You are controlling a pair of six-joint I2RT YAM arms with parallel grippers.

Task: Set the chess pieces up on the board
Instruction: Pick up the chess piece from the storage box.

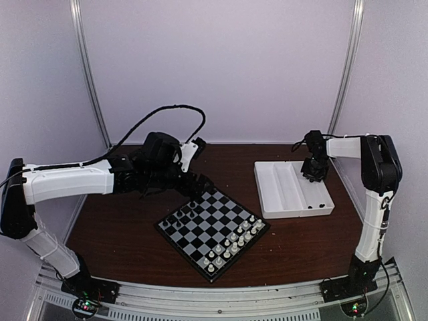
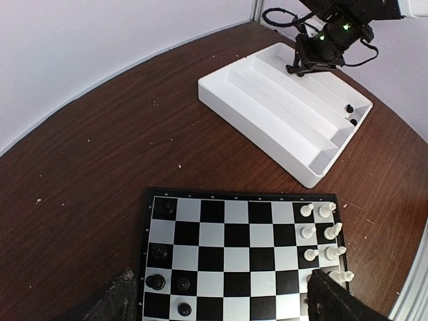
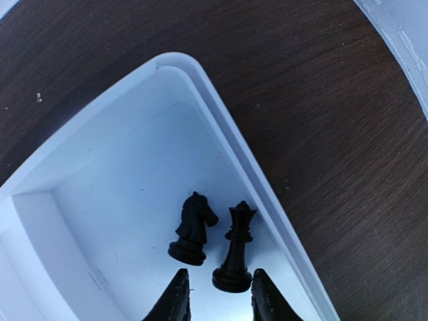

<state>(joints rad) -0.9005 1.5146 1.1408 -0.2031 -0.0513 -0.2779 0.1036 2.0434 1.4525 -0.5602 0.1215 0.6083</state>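
Pale lilac walls box in a dark wooden tabletop point(image 1: 120, 234), and the board point(image 1: 210, 224) sits mid-table, turned corner-on to me so each arm gets a side it can reach. White chessmen point(image 1: 234, 244) stand in two rows along its near right edge. Only a handful of black chess pieces point(image 2: 158, 253) stand on the opposite side, so by my reckoning the black ranks are far from filled.

Off to the right, well apart from the board, lies the white tray point(image 1: 277, 190). At its far right corner two more black pieces wait: a queen point(image 3: 235, 247) upright and a knight point(image 3: 192, 231) just beside it, not touching, both close to the compartment's outer wall. That's where my right tool point(image 3: 221, 297) is aimed. It hangs above the tray, fingers drawn partway together with a gap between them and nothing in it.

From its own camera the queen's base shows right between the tips. I read that as lining up for a pick, narrowed so the fingers clear the knight and the wall. The other two views put the tool over the pieces, so there's a descent to make.

My left tool point(image 2: 224, 294) hovers at the board's far edge, fingers wide apart and empty. I'd say it's parked there to receive or straighten a piece. The risk ahead is toppling the knight.
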